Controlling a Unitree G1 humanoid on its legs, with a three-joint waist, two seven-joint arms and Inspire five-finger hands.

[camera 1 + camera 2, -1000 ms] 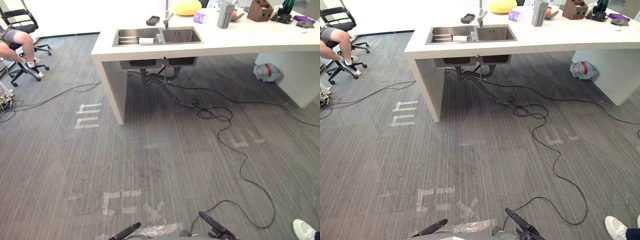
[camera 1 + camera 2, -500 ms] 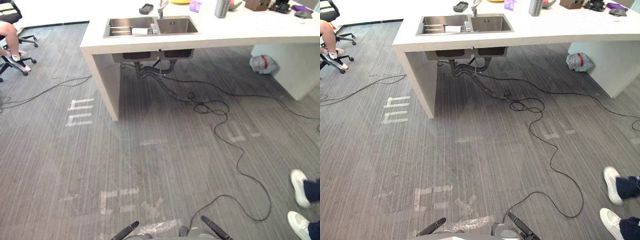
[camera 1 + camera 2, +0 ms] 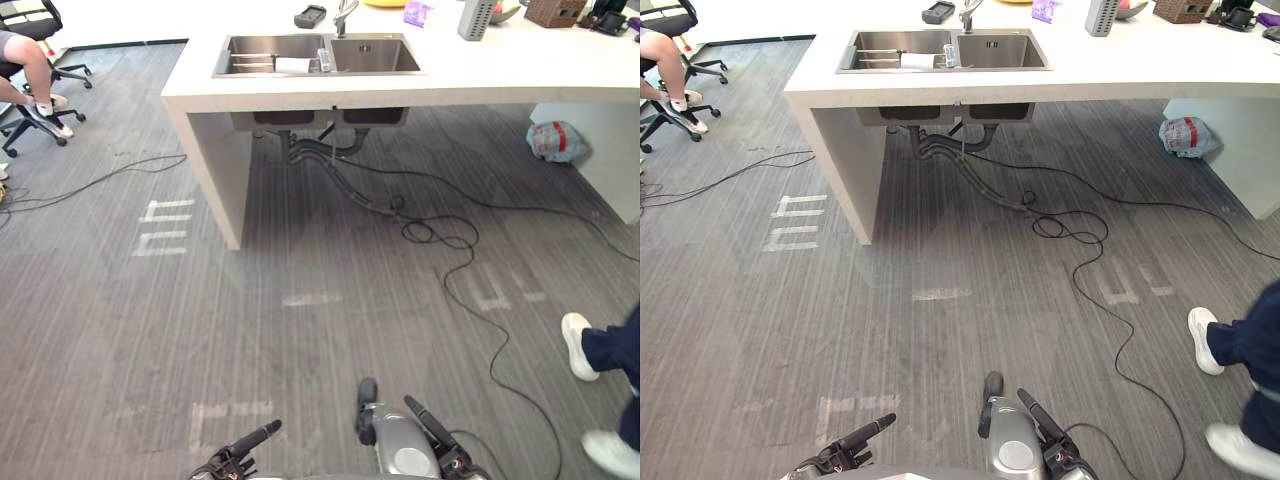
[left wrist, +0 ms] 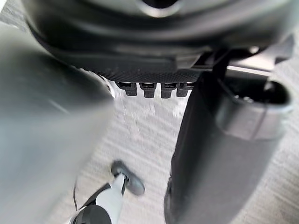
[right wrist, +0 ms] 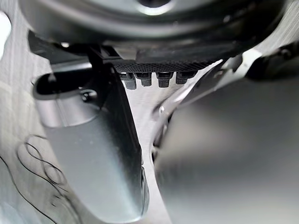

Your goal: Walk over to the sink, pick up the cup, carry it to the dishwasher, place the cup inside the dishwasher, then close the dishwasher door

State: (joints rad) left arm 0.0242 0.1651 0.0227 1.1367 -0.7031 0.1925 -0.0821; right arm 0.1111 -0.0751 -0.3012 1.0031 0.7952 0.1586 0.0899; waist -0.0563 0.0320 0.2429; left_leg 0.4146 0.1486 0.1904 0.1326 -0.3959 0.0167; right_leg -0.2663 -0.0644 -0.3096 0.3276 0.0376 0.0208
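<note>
Sink (image 3: 318,55) in white counter (image 3: 520,75). Left hand (image 3: 252,439), right hand (image 3: 428,424) well short of sink; open or closed: cannot tell. Person's legs (image 3: 605,350) right of sink.

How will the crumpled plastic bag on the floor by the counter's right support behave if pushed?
The plastic bag looks crumpled and saggy, so it is probably floppy: it would deform, not slide as one piece. It bulges, so it likely holds something; weight unclear.

Head eyes look down, sharing the sink (image 3: 372,58).
</note>
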